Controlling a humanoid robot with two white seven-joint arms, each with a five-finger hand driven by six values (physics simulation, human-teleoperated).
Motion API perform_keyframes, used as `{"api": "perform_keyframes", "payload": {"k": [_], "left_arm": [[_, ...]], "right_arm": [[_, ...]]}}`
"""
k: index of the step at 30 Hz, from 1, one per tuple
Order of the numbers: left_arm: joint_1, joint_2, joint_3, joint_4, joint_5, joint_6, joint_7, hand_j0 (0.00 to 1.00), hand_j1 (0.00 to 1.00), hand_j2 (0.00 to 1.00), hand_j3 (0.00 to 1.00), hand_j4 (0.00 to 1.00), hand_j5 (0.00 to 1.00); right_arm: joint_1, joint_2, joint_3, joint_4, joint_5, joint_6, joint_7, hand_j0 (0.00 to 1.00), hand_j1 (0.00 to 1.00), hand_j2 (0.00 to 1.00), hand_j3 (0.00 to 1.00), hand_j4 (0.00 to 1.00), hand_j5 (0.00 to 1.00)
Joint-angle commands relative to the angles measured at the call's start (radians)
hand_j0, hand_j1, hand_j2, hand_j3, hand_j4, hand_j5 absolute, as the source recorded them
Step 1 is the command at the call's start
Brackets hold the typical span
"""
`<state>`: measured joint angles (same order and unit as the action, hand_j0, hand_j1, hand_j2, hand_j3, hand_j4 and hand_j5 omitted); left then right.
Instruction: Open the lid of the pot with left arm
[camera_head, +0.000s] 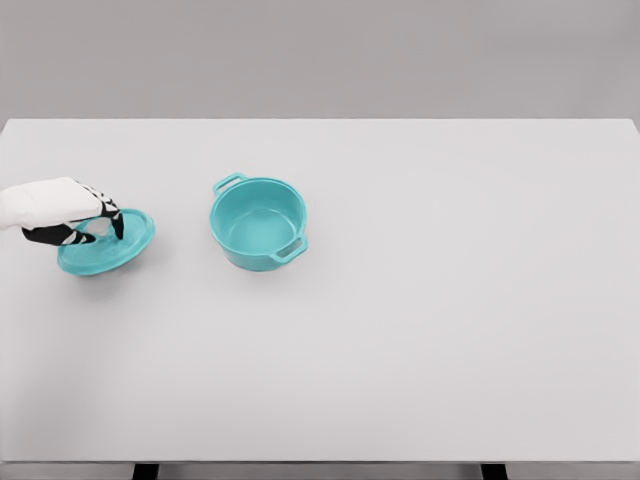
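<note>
The pot stands open and upright on the bench, its inside bare, so the main step looks done. The lid is well to the left of the pot, tilted with one edge low toward the bench, and the left hand reaches in over it with its fingers curled down onto the lid's top, seemingly clamped on its knob, though the knob itself is hidden. That spot probably serves to park the lid clear of the pot; the right arm is out of sight.
</note>
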<state>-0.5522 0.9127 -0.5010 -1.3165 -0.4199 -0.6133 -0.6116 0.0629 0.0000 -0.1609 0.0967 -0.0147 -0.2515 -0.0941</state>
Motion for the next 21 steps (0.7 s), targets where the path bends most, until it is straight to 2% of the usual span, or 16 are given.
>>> {"api": "perform_keyframes", "payload": {"k": [1,2,9,11,13,15,16,18,19,21], "left_arm": [[-0.002,0.002,0.015,0.0,0.004,0.002,0.001,0.72,0.72,0.72,0.72,0.72,0.72],[0.0,0.0,0.032,0.0,0.004,0.002,0.001,1.0,1.0,1.0,1.0,1.0,1.0],[0.012,-0.015,0.038,0.0,0.004,0.002,0.001,1.0,1.0,1.0,1.0,1.0,1.0],[0.012,-0.017,0.122,0.0,0.006,0.002,0.001,1.0,1.0,1.0,1.0,1.0,1.0],[0.018,-0.017,0.26,0.01,0.018,0.002,0.001,1.0,1.0,1.0,1.0,1.0,1.0],[0.038,-0.023,0.369,0.023,0.055,0.002,0.001,1.0,1.0,1.0,1.0,1.0,1.0],[0.067,-0.021,0.392,0.045,0.124,0.002,0.001,1.0,1.0,1.0,1.0,1.0,1.0],[0.081,-0.032,0.381,0.049,0.125,0.002,0.001,1.0,1.0,1.0,1.0,1.0,1.0],[0.08,-0.09,0.378,0.049,0.119,0.002,0.001,1.0,1.0,1.0,1.0,1.0,1.0],[0.078,-0.136,0.374,0.034,0.116,0.002,0.001,1.0,1.0,1.0,1.0,1.0,1.0]], "right_arm": [[0.0,0.0,0.0,0.0,-0.001,0.0,0.001,1.0,1.0,1.0,1.0,1.0,1.0],[0.0,0.0,0.0,0.0,-0.001,0.0,0.001,1.0,1.0,1.0,1.0,1.0,1.0],[0.0,0.0,0.0,0.0,-0.001,0.0,0.001,1.0,1.0,1.0,1.0,1.0,1.0],[0.0,0.0,0.0,0.0,-0.001,0.0,0.001,1.0,1.0,1.0,1.0,1.0,1.0],[0.0,0.0,0.0,0.0,-0.001,0.0,0.001,1.0,1.0,1.0,1.0,1.0,1.0],[0.0,0.0,0.0,0.0,-0.001,0.0,-0.001,1.0,1.0,1.0,1.0,1.0,1.0],[0.0,0.0,0.0,0.0,-0.001,0.0,0.001,1.0,1.0,1.0,1.0,1.0,1.0],[0.0,0.0,0.0,0.0,-0.001,0.0,-0.001,1.0,1.0,1.0,1.0,1.0,1.0],[0.0,0.0,0.0,0.0,-0.001,0.0,0.001,1.0,1.0,1.0,1.0,1.0,1.0],[0.0,0.0,0.0,0.0,-0.001,0.0,-0.001,1.0,1.0,1.0,1.0,1.0,1.0]]}}
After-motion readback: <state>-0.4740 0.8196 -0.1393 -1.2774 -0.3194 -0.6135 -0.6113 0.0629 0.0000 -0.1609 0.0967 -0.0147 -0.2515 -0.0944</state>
